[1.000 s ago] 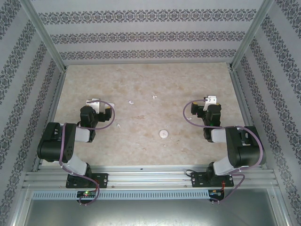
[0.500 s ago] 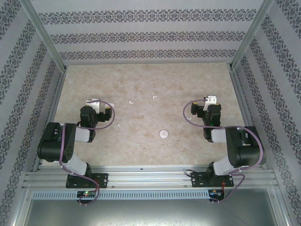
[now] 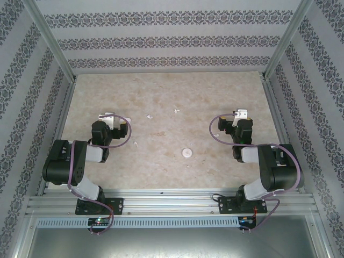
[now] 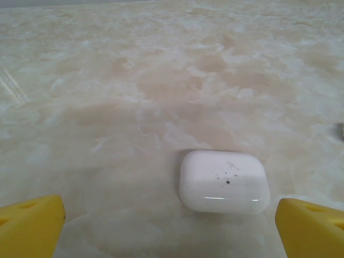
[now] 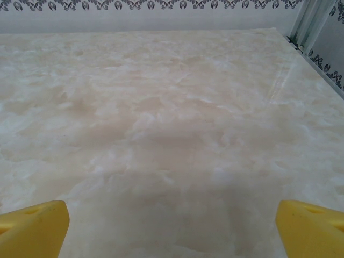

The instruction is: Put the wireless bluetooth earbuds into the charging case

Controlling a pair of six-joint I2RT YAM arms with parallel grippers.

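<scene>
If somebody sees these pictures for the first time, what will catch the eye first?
The glossy white charging case lies on the marbled table, just ahead of the open left gripper and its yellow fingers. From above, a flat round white disc sits centrally toward the near edge, with tiny white pieces scattered farther back on its left.

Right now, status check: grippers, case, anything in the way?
Both open, empty: left gripper, right gripper. Closed charging case on table, just ahead of left fingers. Loose earbuds apart from it. Nothing between fingers and case.
</scene>
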